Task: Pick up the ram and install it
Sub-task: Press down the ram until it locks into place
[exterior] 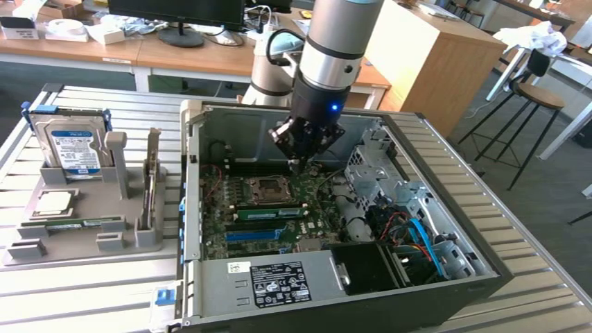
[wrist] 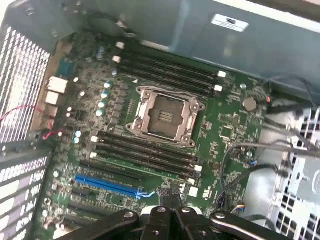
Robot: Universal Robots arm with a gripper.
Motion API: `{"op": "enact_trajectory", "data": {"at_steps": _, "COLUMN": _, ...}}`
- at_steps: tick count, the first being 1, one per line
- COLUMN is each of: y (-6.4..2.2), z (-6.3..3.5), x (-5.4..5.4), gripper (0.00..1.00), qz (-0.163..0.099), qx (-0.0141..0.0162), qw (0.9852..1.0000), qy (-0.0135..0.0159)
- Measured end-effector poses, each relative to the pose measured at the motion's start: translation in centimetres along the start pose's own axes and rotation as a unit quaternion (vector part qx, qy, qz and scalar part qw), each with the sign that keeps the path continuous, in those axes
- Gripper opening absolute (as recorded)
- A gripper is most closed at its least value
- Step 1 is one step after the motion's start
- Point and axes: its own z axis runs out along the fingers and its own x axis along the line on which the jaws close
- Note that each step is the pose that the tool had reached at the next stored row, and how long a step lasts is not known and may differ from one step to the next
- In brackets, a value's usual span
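The black claw [exterior: 296, 164] hovers pinched shut and empty over the green motherboard [exterior: 268, 208]. One thin green ram stick waits on the grey holder [exterior: 83, 229] (the other is already in a motherboard slot); better open wide before approaching it.

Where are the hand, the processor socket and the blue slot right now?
hand [exterior: 296, 164], exterior view, at its fingertips.
processor socket [wrist: 165, 116], wrist view, socket centre.
blue slot [wrist: 107, 185], wrist view, middle of its length.
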Motion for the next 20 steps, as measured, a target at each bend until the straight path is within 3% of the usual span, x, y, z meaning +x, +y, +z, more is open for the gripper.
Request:
{"op": "enact_trajectory", "data": {"at_steps": 7, "y": -0.01, "z": 0.13, "x": 0.01, "gripper": 0.10, "qz": 0.061, "qx": 0.0017, "qw": 0.9981, "qy": -0.0022}}
{"op": "enact_trajectory", "data": {"at_steps": 17, "y": 0.00, "z": 0.15, "x": 0.02, "gripper": 0.10, "qz": 0.062, "qx": 0.0014, "qw": 0.9981, "qy": -0.0021}}
{"op": "enact_trajectory", "data": {"at_steps": 20, "y": 0.00, "z": 0.15, "x": 0.01, "gripper": 0.10, "qz": 0.062, "qx": -0.0001, "qw": 0.9981, "qy": 0.0001}}
